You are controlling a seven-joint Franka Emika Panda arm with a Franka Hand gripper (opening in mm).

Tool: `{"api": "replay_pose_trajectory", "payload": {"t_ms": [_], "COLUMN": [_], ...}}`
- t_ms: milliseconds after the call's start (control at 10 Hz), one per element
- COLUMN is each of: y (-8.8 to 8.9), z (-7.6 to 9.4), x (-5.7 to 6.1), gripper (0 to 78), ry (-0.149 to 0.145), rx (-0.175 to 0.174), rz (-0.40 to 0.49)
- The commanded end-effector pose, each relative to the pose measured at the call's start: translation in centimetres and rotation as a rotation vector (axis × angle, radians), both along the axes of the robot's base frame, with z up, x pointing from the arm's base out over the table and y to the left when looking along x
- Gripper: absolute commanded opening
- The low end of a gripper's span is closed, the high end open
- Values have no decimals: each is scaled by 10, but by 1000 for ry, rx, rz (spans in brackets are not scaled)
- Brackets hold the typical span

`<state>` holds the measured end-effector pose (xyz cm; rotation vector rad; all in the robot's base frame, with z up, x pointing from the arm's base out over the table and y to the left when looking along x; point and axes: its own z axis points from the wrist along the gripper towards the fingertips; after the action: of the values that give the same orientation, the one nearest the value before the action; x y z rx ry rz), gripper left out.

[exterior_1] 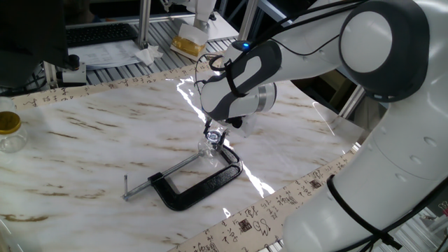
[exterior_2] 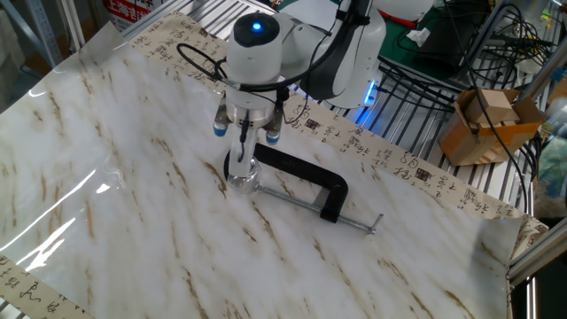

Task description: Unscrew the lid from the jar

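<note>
- Down at the table, the gripper (exterior_2: 243, 162) points straight at the marble top, its fingers (exterior_1: 215, 134) drawn narrow around the lid (exterior_1: 213, 136) of the jar (exterior_1: 208, 146).
- Whether the pads truly press the lid cannot be told; they sit tight against it in both views.
- The jar stands upright on the table (exterior_1: 91, 147), touching or just beside the fixed jaw end of the clamp (exterior_1: 199, 183).
- From one fixed view the lid glints between the fingertips, and the clear jar body shows below them.
- From the other fixed view the jar (exterior_2: 242, 181) is a pale blur under the fingers, and the lid cannot be made out apart from it.
- Above the fingers, the hand is vertical; the other fixed view shows two blue-tipped parts on either side of it and a blue light on the wrist top.
- The wrist bends back into a thick white forearm that rises toward the table's far edge in that view.
- One fixed view alone shows the arm's large shoulder and base links filling the right side, and cables looping over the wrist.
- That view also shows a larger jar (exterior_1: 10, 131) with a gold lid, well apart at the left edge.
- The other fixed view alone shows a cardboard box (exterior_2: 487, 124) on the metal rack beyond the table.
- The clamp (exterior_2: 297, 182) lies flat, its screw rod pointing at the jar.
</note>
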<state>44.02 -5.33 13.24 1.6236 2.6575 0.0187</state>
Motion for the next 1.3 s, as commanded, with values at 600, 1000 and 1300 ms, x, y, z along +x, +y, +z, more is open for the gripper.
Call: {"api": "replay_pose_trajectory", "payload": {"t_ms": [600,1000,1300], "y": [21,21,21], "z": [3,3,3], "x": [-1,0,1], "gripper": [11,11,11], "ry": [45,50,53], "rx": [-34,-44,-47], "rz": [711,884,951]}}
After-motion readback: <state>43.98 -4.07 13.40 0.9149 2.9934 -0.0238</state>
